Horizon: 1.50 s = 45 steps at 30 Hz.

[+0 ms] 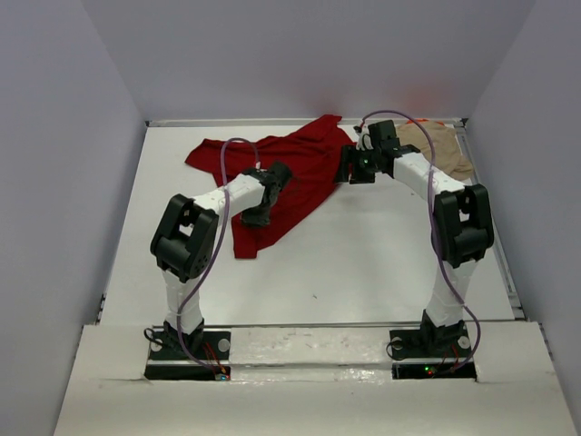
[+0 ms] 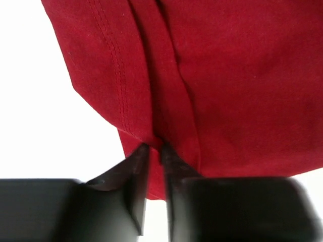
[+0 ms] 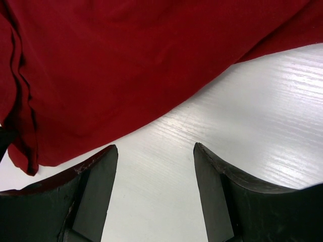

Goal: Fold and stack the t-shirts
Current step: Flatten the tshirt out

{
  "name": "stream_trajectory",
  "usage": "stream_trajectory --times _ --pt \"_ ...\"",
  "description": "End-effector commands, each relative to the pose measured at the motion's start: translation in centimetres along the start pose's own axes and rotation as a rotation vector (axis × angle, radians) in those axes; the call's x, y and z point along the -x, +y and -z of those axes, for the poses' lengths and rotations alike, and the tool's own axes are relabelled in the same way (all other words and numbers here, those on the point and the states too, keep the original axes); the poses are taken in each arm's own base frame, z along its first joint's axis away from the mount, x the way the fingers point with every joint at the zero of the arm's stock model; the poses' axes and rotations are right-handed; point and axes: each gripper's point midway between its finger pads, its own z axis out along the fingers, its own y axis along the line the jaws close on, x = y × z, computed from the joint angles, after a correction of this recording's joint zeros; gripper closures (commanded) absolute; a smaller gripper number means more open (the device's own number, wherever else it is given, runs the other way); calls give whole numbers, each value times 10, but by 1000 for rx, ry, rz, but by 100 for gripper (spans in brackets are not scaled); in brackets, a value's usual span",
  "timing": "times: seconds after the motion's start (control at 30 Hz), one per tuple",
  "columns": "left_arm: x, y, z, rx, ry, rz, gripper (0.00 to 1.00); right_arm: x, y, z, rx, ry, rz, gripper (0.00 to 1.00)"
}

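The dark red t-shirt [image 1: 300, 163] lies crumpled across the back middle of the table. My left gripper [image 1: 257, 218] is at its near hem. In the left wrist view the left gripper [image 2: 155, 147] has its jaws nearly together, pinching a fold of the red t-shirt [image 2: 227, 91]. A tan t-shirt [image 1: 445, 150] lies bunched at the back right, partly hidden by the right arm. My right gripper [image 1: 350, 173] hovers at the red t-shirt's right edge. In the right wrist view the right gripper [image 3: 155, 148] is open over bare table, just short of the red t-shirt [image 3: 126, 60].
The white table [image 1: 363, 263] is bounded by grey walls on three sides, with a raised rail [image 1: 490, 209] along its right edge. Both arm bases stand at the near edge.
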Motion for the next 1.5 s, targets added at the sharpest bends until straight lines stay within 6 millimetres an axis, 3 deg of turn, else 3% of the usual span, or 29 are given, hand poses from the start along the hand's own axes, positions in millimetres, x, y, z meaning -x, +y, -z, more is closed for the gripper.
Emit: stream_trajectory --times 0.0,0.17,0.23,0.27,0.3,0.4,0.43,0.5,0.53,0.57,0.63,0.67,0.77,0.8,0.87,0.9,1.0,1.2,1.3,1.47 --pt "-4 11 5 42 -6 32 99 25 14 20 17 -82 50 32" --pt "2 30 8 66 -47 115 100 16 20 18 62 -59 32 33" --pt "14 62 13 89 -92 223 100 10 24 17 65 -52 31 33" --pt "17 64 18 80 -114 233 100 6 28 15 66 -45 42 33" --pt "25 85 27 77 -149 301 100 1 31 14 67 -36 47 33" --pt "38 112 34 25 -201 404 100 -5 43 8 83 -21 66 33" --pt "43 136 40 20 -239 466 100 -9 47 4 87 -9 74 33" --pt "48 164 49 19 -289 536 100 -14 50 0 88 2 82 33" --pt "39 185 41 6 -265 600 100 -15 48 -2 85 7 79 33" --pt "37 197 45 -16 -286 644 100 -18 53 -4 92 14 86 33" --pt "30 208 33 -89 -295 722 98 -19 53 -4 93 19 85 33" --pt "13 207 19 -120 -247 756 97 -19 58 -4 102 17 94 33" --pt "-8 185 -4 -225 -153 771 92 -15 60 -1 102 6 104 33" --pt "-4 164 -3 -355 -144 760 91 -15 60 -1 104 6 105 33" --pt "-7 143 -7 -459 -108 744 88 -14 59 -1 99 3 107 33" --pt "-3 130 -4 -509 -113 713 79 -15 57 -2 91 5 107 33" --pt "13 125 8 -488 -152 664 69 -14 55 -3 76 2 111 33" --pt "57 156 40 -326 -274 600 42 -17 45 -11 42 15 106 28" --pt "77 156 54 -230 -326 538 41 -15 39 -17 9 11 92 22" --pt "85 134 44 -228 -301 479 40 -4 18 -24 -26 9 33 19"
